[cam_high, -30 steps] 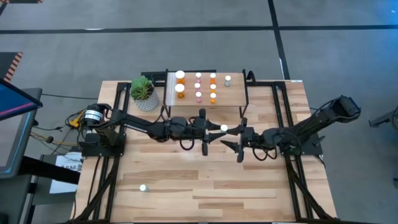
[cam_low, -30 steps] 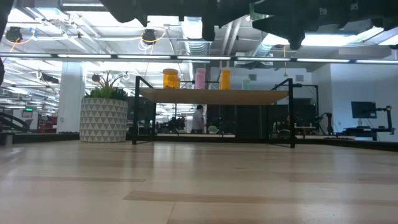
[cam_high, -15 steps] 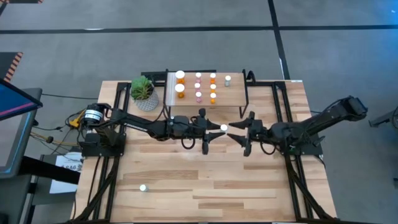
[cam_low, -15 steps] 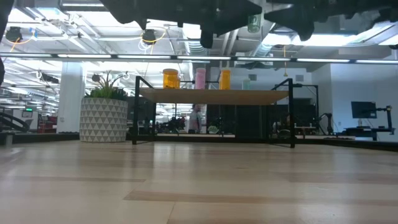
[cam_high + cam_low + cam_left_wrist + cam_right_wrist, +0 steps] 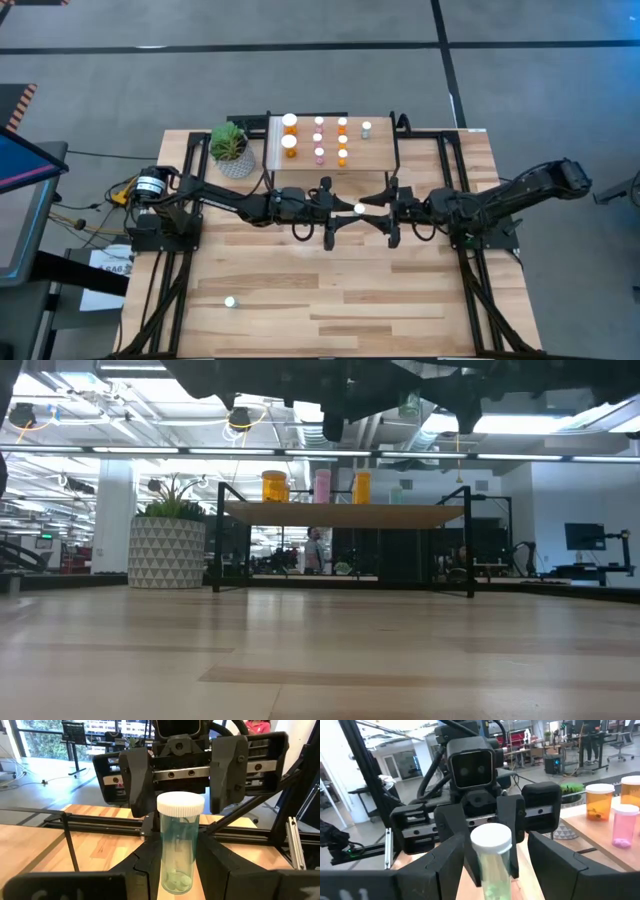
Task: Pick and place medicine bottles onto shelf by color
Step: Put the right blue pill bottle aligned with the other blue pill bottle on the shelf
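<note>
Currently, what you've got on your screens:
Left gripper (image 5: 331, 211): mid-counter, raised above the surface, clamped on a green-teal bottle (image 5: 178, 849) with a white cap; bottle stands upright between its fingers (image 5: 145, 870).
Right gripper (image 5: 384, 212): facing your left one head-on, fingers spread wide on either side of the same bottle (image 5: 493, 862); I can't tell from any view whether its pads touch it.
Bottle position: between the two grippers, just in front of the shelf (image 5: 375, 160), off the counter (image 5: 400, 300).
Shelf: at the far edge of the counter; two larger orange bottles (image 5: 289, 133) at one end, then columns of small pink bottles (image 5: 319, 138) and orange bottles (image 5: 342, 140), one green-teal bottle (image 5: 366, 128) alone toward the other end.
Counter: one loose white-capped bottle (image 5: 230, 302) near the front edge on your left arm's side, well apart from both grippers.
Plant pot (image 5: 232, 150): just beside the shelf, on the left arm's side.
</note>
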Robot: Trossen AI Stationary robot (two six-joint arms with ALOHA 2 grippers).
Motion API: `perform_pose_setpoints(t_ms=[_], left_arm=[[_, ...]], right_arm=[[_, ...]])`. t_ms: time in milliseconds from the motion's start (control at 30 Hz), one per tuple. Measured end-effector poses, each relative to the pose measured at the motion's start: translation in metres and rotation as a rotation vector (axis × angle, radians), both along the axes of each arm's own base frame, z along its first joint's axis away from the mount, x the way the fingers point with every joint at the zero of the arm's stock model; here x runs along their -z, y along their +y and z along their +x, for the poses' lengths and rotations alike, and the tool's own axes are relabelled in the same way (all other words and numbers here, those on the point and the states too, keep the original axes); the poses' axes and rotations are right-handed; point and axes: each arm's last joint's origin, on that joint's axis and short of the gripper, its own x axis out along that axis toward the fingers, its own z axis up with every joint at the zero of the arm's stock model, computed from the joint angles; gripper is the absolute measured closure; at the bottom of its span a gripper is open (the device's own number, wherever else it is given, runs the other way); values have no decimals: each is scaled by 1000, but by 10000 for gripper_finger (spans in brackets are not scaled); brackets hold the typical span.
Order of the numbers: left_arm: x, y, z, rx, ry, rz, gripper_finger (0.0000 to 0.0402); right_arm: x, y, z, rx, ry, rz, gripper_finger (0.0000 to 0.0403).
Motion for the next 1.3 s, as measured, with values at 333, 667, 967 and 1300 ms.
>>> perform_pose_setpoints(t_ms=[333,667,967,1300], left_arm=[[1,0,0,2,12,0,313],[1,-1,0,4,11,0,313],[1,-1,0,6,11,0,313],[1,-1,0,23,12,-10,313]], right_arm=[[-4,1,14,-20,27,-8,163],[-1,1,17,-20,43,-9,171],[-2,1,17,-20,35,-9,214],[-2,1,17,-20,36,-13,269]])
